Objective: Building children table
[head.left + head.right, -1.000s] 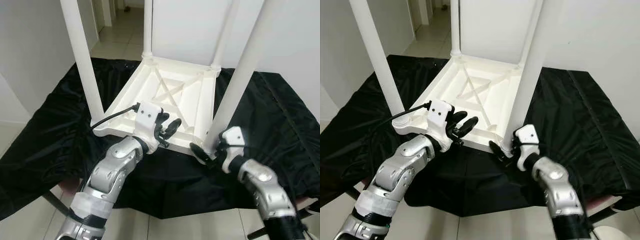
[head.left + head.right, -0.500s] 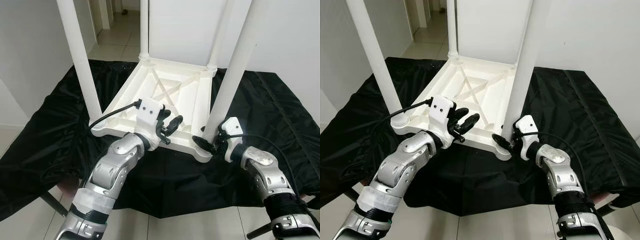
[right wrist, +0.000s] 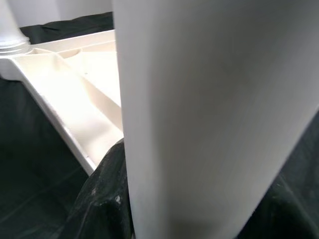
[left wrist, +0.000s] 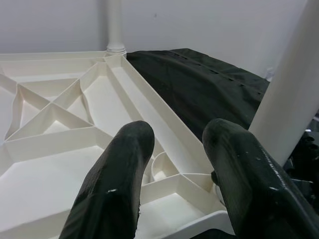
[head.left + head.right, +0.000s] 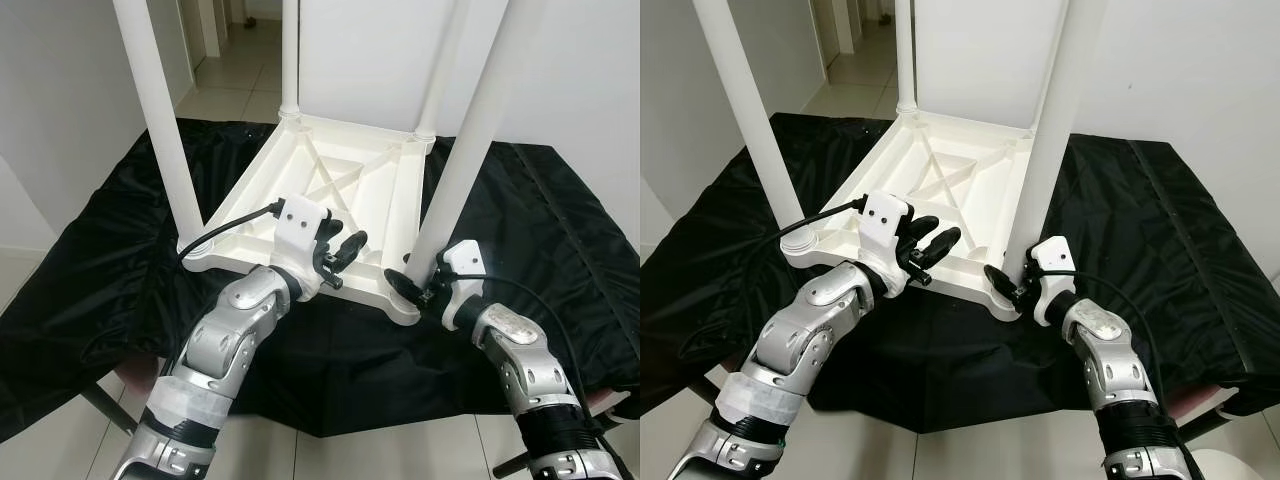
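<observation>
Nearest you, your right gripper (image 5: 418, 289) has its fingers closed around the base of the near right leg (image 5: 462, 165). Your left gripper (image 5: 338, 257), fingers spread and empty, hovers over the near edge of the upturned white children's table (image 5: 330, 190), lying on the black-draped worktop (image 5: 560, 240).

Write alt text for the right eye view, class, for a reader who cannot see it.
A white table lies upside down on a black cloth, its legs pointing up. The right gripper grips the base of the near right leg; the left gripper hovers open over the table's near edge.
</observation>
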`<state>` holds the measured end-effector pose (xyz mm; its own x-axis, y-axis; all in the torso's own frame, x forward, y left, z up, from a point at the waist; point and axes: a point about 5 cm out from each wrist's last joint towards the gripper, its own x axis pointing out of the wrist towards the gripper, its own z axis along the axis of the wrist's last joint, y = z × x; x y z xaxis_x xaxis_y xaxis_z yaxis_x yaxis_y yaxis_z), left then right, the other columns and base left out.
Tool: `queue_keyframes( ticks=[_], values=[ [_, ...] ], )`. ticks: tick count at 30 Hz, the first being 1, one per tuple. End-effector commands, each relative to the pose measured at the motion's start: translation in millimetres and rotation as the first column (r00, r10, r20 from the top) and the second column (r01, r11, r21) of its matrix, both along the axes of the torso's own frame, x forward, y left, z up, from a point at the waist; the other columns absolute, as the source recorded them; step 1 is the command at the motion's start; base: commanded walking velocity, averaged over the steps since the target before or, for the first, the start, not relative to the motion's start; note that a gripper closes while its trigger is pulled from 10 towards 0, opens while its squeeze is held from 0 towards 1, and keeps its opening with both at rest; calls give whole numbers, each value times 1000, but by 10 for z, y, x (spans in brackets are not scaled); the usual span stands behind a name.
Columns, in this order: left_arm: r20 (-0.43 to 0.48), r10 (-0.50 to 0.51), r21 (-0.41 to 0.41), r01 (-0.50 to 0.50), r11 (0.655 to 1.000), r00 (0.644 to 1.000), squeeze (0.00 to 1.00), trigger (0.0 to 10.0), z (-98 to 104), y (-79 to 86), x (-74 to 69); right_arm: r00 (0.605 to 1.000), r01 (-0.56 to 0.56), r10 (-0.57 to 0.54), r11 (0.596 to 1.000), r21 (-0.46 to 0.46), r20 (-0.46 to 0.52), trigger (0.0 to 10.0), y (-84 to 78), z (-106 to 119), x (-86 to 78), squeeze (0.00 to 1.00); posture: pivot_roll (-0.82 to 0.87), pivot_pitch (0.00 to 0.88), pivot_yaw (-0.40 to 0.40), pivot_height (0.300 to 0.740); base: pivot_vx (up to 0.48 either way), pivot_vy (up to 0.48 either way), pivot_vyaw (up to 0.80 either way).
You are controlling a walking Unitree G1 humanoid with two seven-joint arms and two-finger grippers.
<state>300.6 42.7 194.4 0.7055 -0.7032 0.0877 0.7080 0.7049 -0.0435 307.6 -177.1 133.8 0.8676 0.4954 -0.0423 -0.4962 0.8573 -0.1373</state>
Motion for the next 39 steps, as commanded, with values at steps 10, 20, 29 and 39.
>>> queue_keyframes(
  ticks=[10, 20, 29, 39],
  values=[
    [-2, -60, 15, 60, 998, 998, 0, 10000, -35, -10, -10, 956, 295, -290, 940, 172, -55, 10000, 297, -153, -125, 0, -22, 15, 6, 740, 0, 0, 0],
    [8, -36, -17, 36, 999, 999, 0, 10000, 26, -10, 36, 803, 596, -583, 781, 185, -125, 10000, 432, -205, -108, 0, -5, 15, -12, 740, 0, 0, 0],
    [23, -36, -26, 36, 999, 999, 0, 10000, 72, -48, 57, 789, 605, -611, 760, 237, -56, 10000, 496, -28, -43, 125, 1, 4, -7, 740, 0, 0, 0],
    [30, -41, -8, 42, 999, 999, 0, 10000, 62, -41, 50, 854, 498, -520, 813, 301, -11, 10000, 558, 76, -35, 1000, 8, 0, -4, 740, 0, 0, 0]
  ],
)
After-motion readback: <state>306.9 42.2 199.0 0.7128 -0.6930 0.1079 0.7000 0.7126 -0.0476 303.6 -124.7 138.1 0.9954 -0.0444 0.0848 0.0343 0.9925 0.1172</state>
